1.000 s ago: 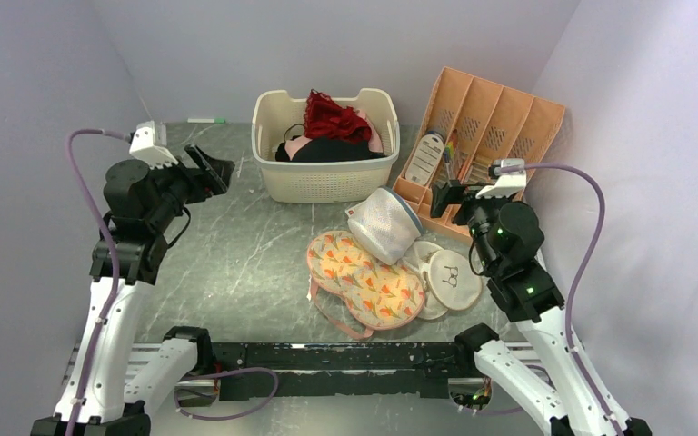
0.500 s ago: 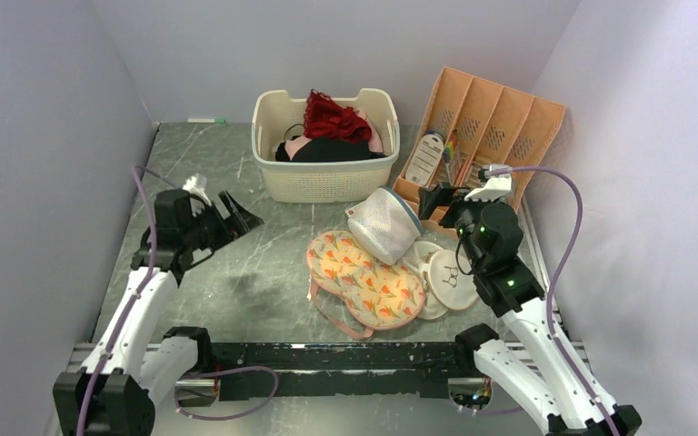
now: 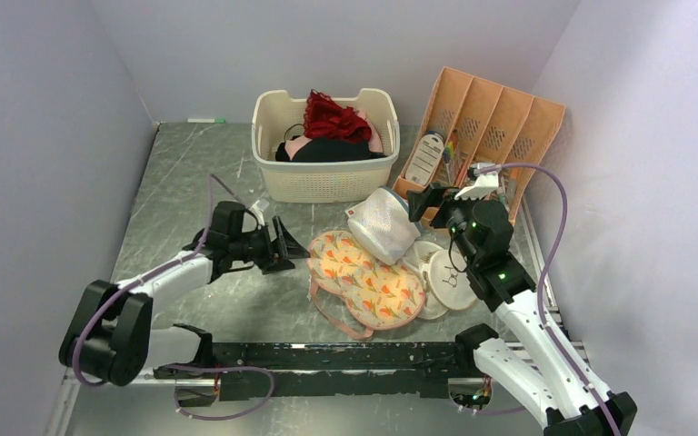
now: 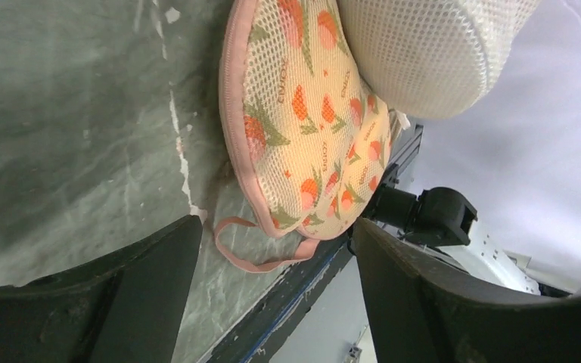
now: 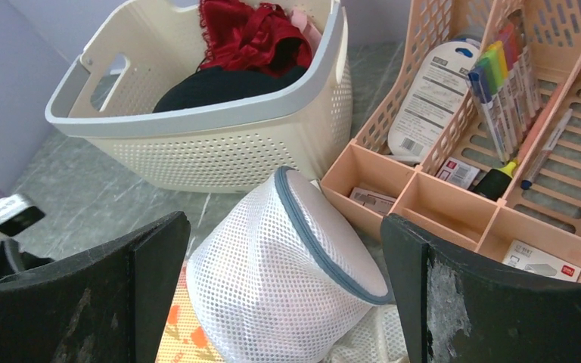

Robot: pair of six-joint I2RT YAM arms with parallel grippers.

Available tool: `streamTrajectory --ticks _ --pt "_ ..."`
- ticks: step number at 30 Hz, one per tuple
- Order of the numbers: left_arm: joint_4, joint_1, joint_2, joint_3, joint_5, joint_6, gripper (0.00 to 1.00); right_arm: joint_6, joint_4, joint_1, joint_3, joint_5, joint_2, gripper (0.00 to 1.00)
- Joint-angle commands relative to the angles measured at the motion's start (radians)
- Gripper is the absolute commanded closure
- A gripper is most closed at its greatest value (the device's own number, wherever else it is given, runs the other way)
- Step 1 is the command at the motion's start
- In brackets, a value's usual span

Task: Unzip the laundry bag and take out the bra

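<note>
The floral laundry bag (image 3: 363,280) lies flat and zipped on the table, with a pink loop at its near edge; it also shows in the left wrist view (image 4: 302,121) and a corner of it in the right wrist view (image 5: 178,340). My left gripper (image 3: 284,245) is open, low over the table just left of the bag. My right gripper (image 3: 423,202) is open, above and right of the white mesh dome bag (image 3: 383,222) that rests on the floral bag's far lobe. The bra is hidden.
A cream basket (image 3: 325,173) with a red lacy garment (image 3: 332,116) stands at the back. A peach organiser (image 3: 486,123) with pens is at the back right. Round white flat bags (image 3: 450,277) lie right of the floral bag.
My left arm has swung down and right, from high at the left to low beside the floral bag. My right gripper has moved left toward the white mesh bag.
</note>
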Motion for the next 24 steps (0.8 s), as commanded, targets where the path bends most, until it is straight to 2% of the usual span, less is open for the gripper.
streamTrajectory --ticks 1,5,10,16,17,21,24 --pt "0.178 -0.068 0.092 0.009 -0.043 -0.096 0.19 0.006 0.036 -0.011 -0.004 -0.032 -0.005 0.0" --pt "0.155 -0.077 0.182 0.049 -0.115 -0.103 0.24 0.017 0.046 -0.011 -0.017 -0.056 -0.017 0.0" --pt "0.32 -0.092 0.277 0.037 -0.043 -0.176 0.35 0.033 0.048 -0.01 -0.027 -0.075 -0.013 0.0" --pt "0.436 -0.103 0.301 0.027 0.023 -0.228 0.55 0.041 0.053 -0.011 -0.028 -0.077 0.002 0.0" --pt "0.431 -0.102 0.299 0.029 0.028 -0.227 0.6 0.041 0.055 -0.011 -0.03 -0.078 0.006 0.0" --pt "0.325 -0.089 0.238 0.058 0.027 -0.195 0.91 0.037 0.053 -0.011 -0.018 -0.078 0.023 0.0" --pt "0.188 -0.052 0.143 0.093 0.008 -0.141 0.93 0.032 0.043 -0.011 -0.012 -0.078 0.032 0.0"
